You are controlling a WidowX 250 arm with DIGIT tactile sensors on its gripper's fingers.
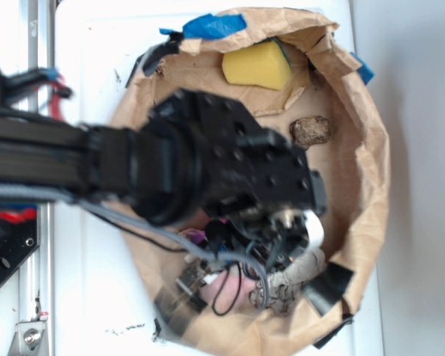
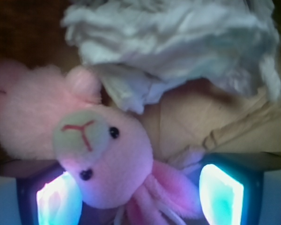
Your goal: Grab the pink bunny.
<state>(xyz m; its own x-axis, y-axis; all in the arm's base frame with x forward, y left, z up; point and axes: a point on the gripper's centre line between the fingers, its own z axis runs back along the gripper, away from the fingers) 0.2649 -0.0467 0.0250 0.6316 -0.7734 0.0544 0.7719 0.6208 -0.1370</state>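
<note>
The pink bunny (image 2: 107,159) lies on brown paper, face up to the wrist camera, with its pale muzzle, dark eyes, ears and white cord toward the bottom edge. My gripper (image 2: 140,199) is open and low over it. The head and ears sit between the two glowing pads (image 2: 58,201). The left pad is against the head, while the right pad meets the ear's tip. In the exterior view the arm covers most of the bunny (image 1: 226,285); only a pink patch shows under the gripper (image 1: 252,293).
A crumpled grey-white paper wad (image 2: 178,42) lies right beside the bunny, also visible as the wad (image 1: 297,278) by the gripper. Everything sits in a low brown paper bag (image 1: 371,170). A yellow sponge (image 1: 256,65) and a brown lump (image 1: 310,130) lie at its far side.
</note>
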